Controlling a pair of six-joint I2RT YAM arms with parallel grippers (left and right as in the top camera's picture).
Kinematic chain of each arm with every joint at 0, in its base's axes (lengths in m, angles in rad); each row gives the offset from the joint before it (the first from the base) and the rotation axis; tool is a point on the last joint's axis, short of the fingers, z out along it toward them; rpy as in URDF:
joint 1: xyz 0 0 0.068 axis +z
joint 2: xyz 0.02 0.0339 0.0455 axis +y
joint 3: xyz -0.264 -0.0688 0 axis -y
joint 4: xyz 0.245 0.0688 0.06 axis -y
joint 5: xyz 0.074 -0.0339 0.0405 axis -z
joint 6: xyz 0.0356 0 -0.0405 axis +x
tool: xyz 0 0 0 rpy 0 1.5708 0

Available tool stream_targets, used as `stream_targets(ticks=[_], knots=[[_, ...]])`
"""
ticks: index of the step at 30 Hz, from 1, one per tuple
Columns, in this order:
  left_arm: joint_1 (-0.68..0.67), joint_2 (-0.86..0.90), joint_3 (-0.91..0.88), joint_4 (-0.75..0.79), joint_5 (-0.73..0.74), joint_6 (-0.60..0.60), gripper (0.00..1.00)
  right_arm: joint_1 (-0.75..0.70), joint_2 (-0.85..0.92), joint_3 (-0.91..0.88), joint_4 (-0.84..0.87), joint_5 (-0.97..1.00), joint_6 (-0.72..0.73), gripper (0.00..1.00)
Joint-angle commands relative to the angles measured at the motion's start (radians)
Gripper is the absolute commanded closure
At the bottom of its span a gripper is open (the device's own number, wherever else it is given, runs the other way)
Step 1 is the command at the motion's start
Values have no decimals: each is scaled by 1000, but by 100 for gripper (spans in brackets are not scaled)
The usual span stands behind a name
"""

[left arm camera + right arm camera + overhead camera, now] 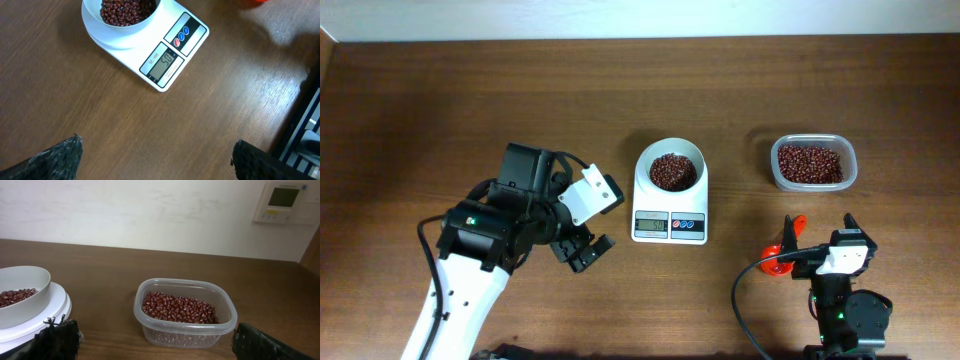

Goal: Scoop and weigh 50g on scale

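From above, the small white kitchen scale (670, 215) sits in the middle of the brown wooden desk (440, 100). A round white bowl (669, 150) stands on top of it. The small dark red-brown beans (672, 172) make a little heap inside that bowl. More of them lie in the clear plastic tub (813, 163), well apart to the right. Your left fingers (582, 252) hang just left of the scale, spread wide and holding nothing. Your right fingers (849, 225) are near the tub and spread wide too. A small orange thing (782, 250) lies right beside them. I think it is the scoop, but I cannot tell if it touches them.

From the left wrist, the grey display (163, 64) seems to read fifty, so I think the weighing is about done. The left fingers (55, 160) stand far apart with only bare desk between them.

From the right wrist, the tub (185, 325) is just ahead and the bowl (22, 297) peeks in at the left. The right fingers (57, 340) are wide and empty.

The beans are tiny, hard and light, and they roll away fast. You cannot pinch them, so hold the scoop by its handle and keep it level. The bowl looks like it only rests on the scale, so a bump could tip it.
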Motion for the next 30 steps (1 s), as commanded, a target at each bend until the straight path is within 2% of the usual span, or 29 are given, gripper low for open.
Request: stream_targets(ticks=[1, 30], knots=[[4, -4, 14, 1, 18, 16, 1, -4, -11, -6, -8, 31, 22, 1], [-4, -36, 12, -2, 14, 16, 1, -3, -10, -6, -6, 30, 19, 1]])
